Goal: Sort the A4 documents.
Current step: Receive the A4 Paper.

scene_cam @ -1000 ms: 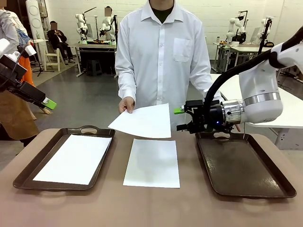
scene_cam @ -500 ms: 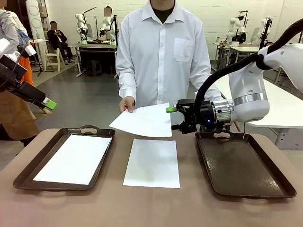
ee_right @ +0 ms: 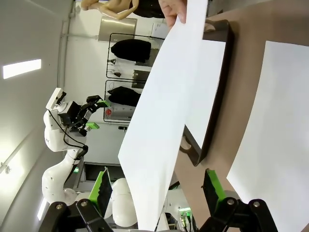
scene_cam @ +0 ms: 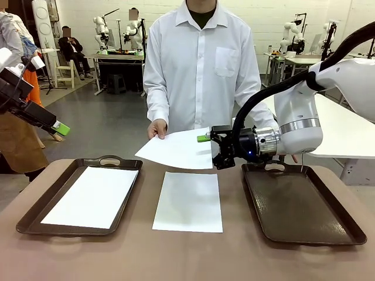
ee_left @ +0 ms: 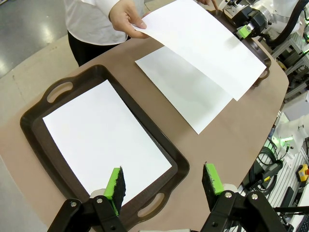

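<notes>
A person's hand (scene_cam: 156, 129) holds one of the A4 documents (scene_cam: 179, 150) tilted above the table's far middle. My right gripper (scene_cam: 207, 147) is open at that sheet's right edge. In the right wrist view the held sheet (ee_right: 164, 121) runs down between my spread fingers (ee_right: 102, 191), with the right gripper (ee_right: 157, 189) straddling its edge. A second sheet (scene_cam: 188, 202) lies flat on the table's middle. A third sheet (scene_cam: 91, 196) lies in the left brown tray (scene_cam: 35, 216). My left gripper (ee_left: 164, 181) hangs open above that tray's (ee_left: 159, 140) near end, and it sits high at the far left (scene_cam: 60, 129).
The right brown tray (scene_cam: 296, 205) holds nothing and lies under my right arm. The person stands at the far edge in a white shirt (scene_cam: 202, 64). The table's right edge (ee_left: 270, 96) curves near the right tray.
My right gripper has moved left from above the right tray's handle to the held sheet's right edge. The left arm, the person's hand and the other sheets have stayed put.
</notes>
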Controlling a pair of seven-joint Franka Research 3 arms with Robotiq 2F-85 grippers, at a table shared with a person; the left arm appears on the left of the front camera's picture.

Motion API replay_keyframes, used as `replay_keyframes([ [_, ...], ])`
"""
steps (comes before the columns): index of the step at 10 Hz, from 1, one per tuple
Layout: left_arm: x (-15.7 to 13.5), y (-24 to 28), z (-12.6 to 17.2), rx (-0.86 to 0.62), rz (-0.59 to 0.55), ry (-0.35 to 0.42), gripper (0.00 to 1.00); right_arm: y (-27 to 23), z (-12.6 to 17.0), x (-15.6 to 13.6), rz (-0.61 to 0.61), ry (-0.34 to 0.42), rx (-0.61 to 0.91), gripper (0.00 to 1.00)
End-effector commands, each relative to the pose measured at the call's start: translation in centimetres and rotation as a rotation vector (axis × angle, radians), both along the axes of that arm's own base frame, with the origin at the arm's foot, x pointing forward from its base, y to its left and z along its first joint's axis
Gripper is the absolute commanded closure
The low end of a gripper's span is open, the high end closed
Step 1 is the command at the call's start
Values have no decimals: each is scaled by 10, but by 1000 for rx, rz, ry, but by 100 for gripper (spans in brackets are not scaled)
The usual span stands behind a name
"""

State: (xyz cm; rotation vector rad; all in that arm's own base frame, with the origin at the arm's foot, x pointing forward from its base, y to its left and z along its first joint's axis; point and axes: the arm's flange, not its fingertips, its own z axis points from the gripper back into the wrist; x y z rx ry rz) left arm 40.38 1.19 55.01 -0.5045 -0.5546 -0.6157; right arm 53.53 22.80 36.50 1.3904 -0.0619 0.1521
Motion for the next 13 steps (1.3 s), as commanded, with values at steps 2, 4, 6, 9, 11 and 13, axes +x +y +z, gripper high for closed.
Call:
replay_keyframes([
  [2, -1, 1, -1, 8, -14, -13, 17, 7, -3, 8, -25, -21, 27, 0],
  [4, -1, 1, -1, 8, -14, -13, 17, 7, -6, 9, -35, -5, 34, 18],
  [6, -1, 1, -1, 8, -14, -13, 17, 6, -5, 9, -37, 3, 38, 22],
  [9, -1, 1, -1, 8, -14, -13, 17, 5, -5, 9, -45, 13, 42, 72],
  [11, -1, 1, -1, 8, -14, -13, 17, 4, -6, 10, -45, 20, 40, 90],
  [13, -1, 1, -1, 8, -14, -13, 17, 4, -5, 10, -39, 22, 39, 100],
])
